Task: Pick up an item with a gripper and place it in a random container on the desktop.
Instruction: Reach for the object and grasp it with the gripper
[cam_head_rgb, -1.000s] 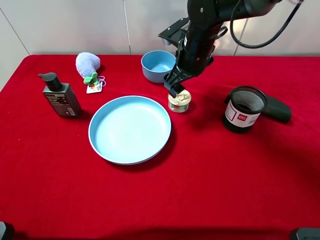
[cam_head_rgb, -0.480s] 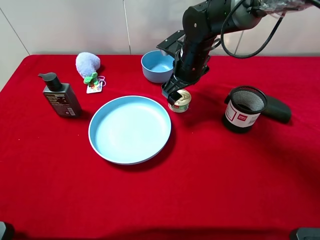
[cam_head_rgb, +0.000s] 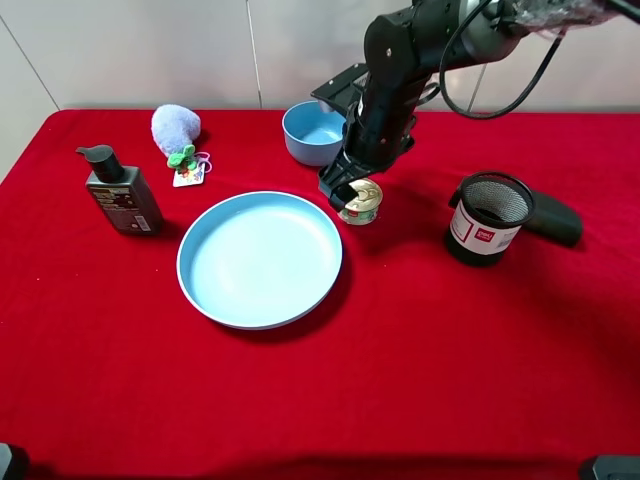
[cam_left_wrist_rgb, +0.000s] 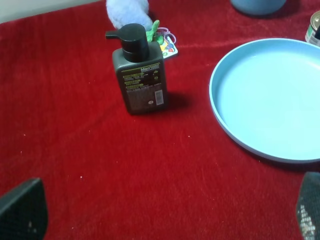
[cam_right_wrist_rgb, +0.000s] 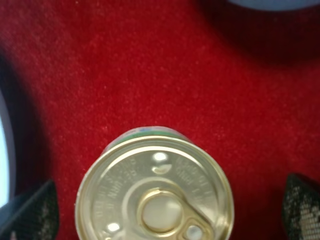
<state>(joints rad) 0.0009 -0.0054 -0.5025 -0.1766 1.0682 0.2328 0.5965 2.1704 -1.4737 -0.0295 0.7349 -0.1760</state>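
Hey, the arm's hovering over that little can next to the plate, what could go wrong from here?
1. The open right gripper straddles the can, which sits close to the plate rim; the finger on that side could strike the plate on the way down.
2. The can is low, so a shallow grip may slip.
3. The mesh cup mouth looks much wider than the can, but an off-centre release could catch its rim or tip it.
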